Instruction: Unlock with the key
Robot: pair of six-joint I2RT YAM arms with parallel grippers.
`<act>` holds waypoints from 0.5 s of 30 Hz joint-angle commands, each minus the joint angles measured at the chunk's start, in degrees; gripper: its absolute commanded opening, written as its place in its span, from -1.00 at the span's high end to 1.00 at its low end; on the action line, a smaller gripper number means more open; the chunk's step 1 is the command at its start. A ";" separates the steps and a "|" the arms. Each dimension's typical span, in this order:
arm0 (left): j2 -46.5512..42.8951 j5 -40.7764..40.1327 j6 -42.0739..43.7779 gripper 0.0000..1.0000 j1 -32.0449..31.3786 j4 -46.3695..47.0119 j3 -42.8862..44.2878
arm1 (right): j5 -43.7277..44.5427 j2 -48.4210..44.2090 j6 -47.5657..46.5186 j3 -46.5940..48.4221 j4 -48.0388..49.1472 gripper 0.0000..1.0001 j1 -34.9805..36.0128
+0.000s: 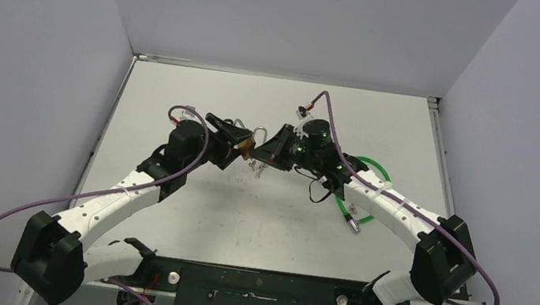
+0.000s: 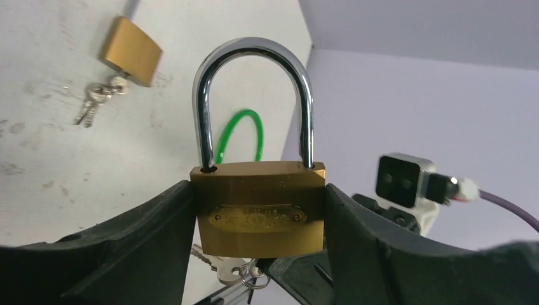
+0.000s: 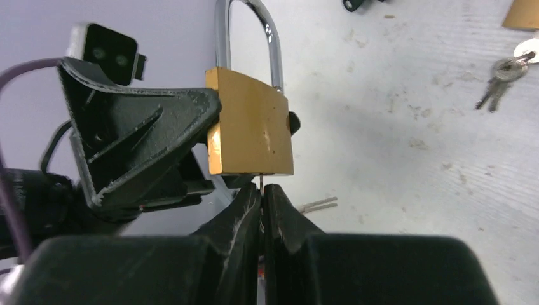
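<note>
My left claw (image 2: 257, 219) clamps the brass padlock (image 3: 251, 130) upright by its body, while my right claw (image 3: 262, 194) is pinched shut on the key (image 3: 262, 181) at its underside.

key (image 3: 262, 181): mostly hid, sliver vis | 2nd padlock (image 3: 525, 13): cut at edge
</note>
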 commanded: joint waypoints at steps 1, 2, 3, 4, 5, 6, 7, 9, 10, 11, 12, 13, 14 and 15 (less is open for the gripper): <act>-5.28 6.28 0.23 1.00 -1.64 20.64 -0.10 | -3.63 -5.76 14.13 -4.59 18.17 1.00 -1.92; -5.70 5.91 0.62 1.00 -1.64 22.40 -0.70 | -4.04 -6.59 16.07 -5.78 20.03 1.00 -2.30; -5.93 5.62 1.06 1.00 -1.57 23.72 -1.13 | -4.23 -7.15 17.61 -6.58 21.08 1.00 -2.50; -6.23 5.29 1.49 1.00 -1.55 24.59 -1.37 | -4.30 -7.64 18.03 -6.67 21.18 1.00 -2.62; -6.56 4.82 2.17 1.00 -1.55 24.68 -1.46 | -4.42 -8.06 17.30 -6.49 21.04 1.00 -2.71; -6.73 4.25 3.06 1.00 -1.51 24.33 -1.39 | -4.15 -8.42 15.34 -5.94 20.01 1.00 -2.75; -6.84 3.74 4.75 1.00 -1.55 23.81 -1.29 | -3.04 -8.95 12.44 -5.03 17.68 1.00 -2.69; -7.19 2.72 8.17 1.00 -1.55 22.27 -1.04 | 1.02 -10.13 5.55 -2.80 11.27 0.68 -2.61; -7.36 2.21 10.42 1.00 -1.55 21.98 -1.06 | 2.37 -10.97 2.75 -2.13 8.39 0.42 -2.58; -7.72 1.57 13.12 1.00 -1.55 21.60 -1.11 | 4.34 -11.99 -0.26 -2.06 6.95 0.14 -2.58; -8.03 0.86 16.08 1.00 -1.55 21.30 -1.17 | 5.36 -13.85 -2.86 -2.40 6.26 -0.08 -2.66; -8.25 1.38 21.24 1.00 -1.55 21.54 -0.89 | 6.69 -15.40 -4.78 -2.76 5.86 -0.23 -2.69; -8.46 2.19 27.33 1.00 -1.54 20.59 0.10 | 7.35 -16.73 -6.64 -3.26 4.67 -0.35 -2.75; -8.49 3.24 32.68 1.00 -1.55 18.35 1.41 | 7.37 -18.13 -8.54 -3.63 4.16 -0.43 -2.82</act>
